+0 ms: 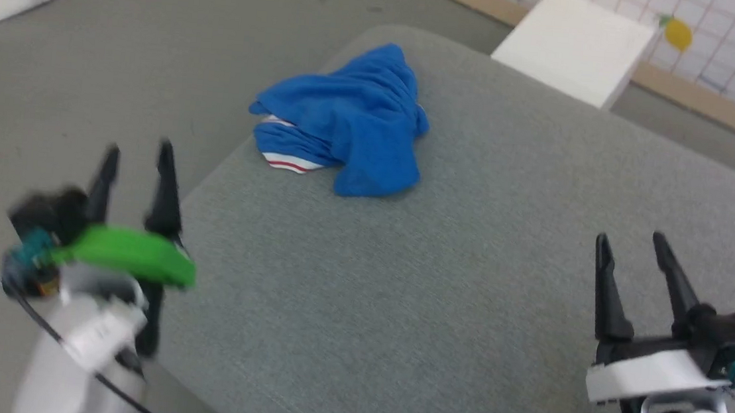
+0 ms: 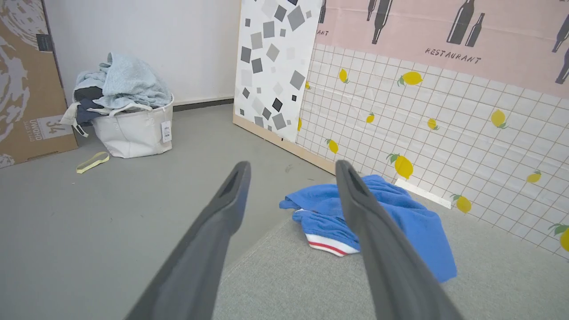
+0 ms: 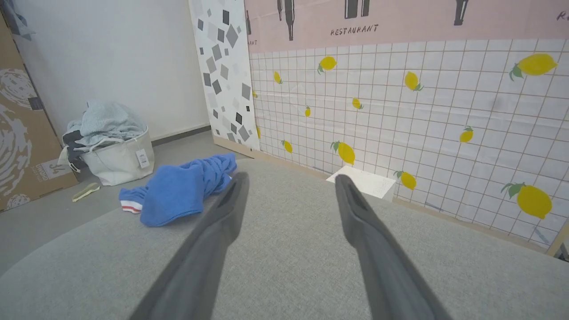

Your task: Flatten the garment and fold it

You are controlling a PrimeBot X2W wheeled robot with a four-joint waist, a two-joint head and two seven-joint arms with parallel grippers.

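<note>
bright blue garment (image 1: 355, 122) crumpled in a heap, upper centre of the head view, on the grey cushion (image 1: 465, 308) near its edge. left tool (image 1: 139, 146) lower left, released, empty, over the floor (image 1: 155, 48). right tool (image 1: 629, 237) lower right, released, empty, above the cushion. both well apart from the garment.

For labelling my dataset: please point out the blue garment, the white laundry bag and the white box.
blue garment (image 1: 355, 122), head view, middle of the crumpled blue fabric.
white laundry bag (image 2: 133, 135), left wrist view, its front wall.
white box (image 1: 578, 45), head view, its top face.
</note>
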